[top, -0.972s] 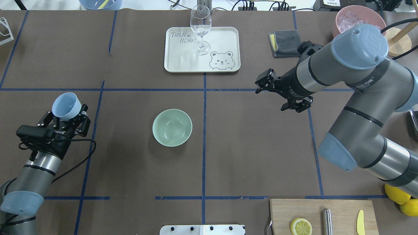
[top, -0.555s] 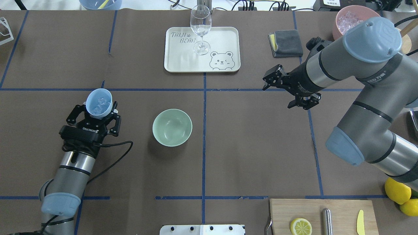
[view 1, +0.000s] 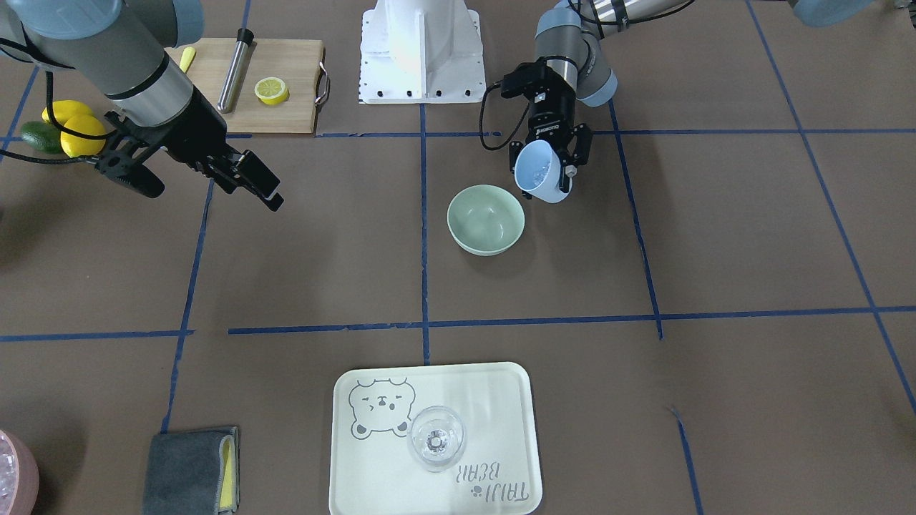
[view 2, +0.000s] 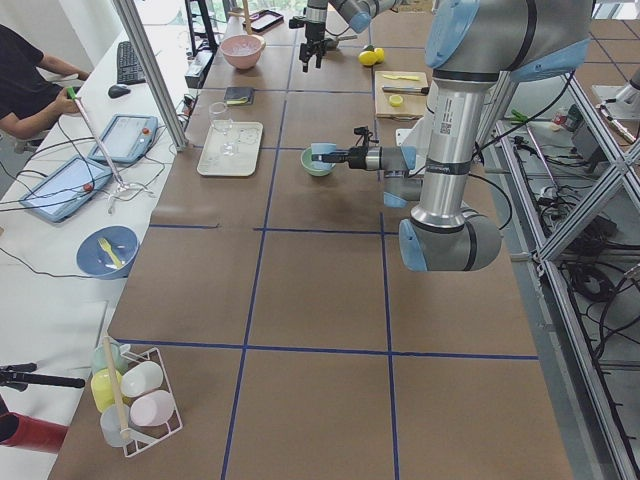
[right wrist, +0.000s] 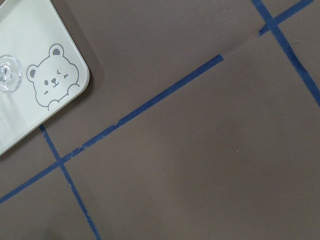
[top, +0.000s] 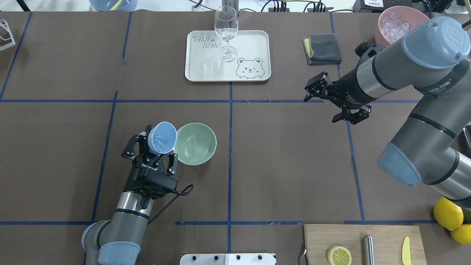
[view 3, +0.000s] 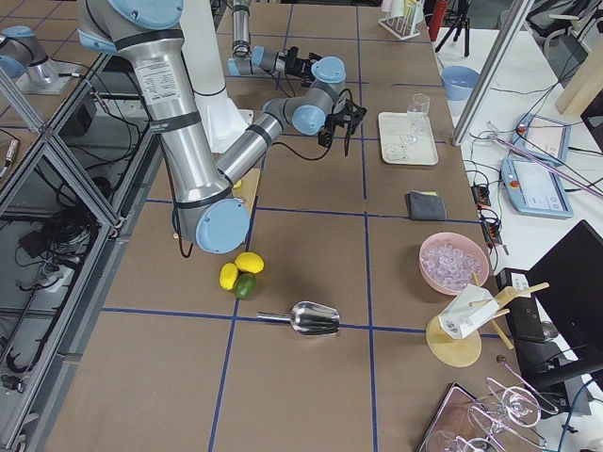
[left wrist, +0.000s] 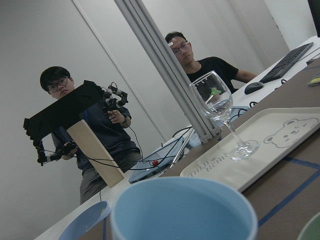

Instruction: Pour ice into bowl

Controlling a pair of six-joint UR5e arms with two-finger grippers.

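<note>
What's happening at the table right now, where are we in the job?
The left gripper is shut on the light blue cup, which has the ice inside. It holds the cup tipped at the edge of the mint-green bowl, on the robot's left side of it. No ice shows in the bowl yet, so the pour is not done. The right gripper hangs open and empty above the bare table, well away from the bowl.
</note>
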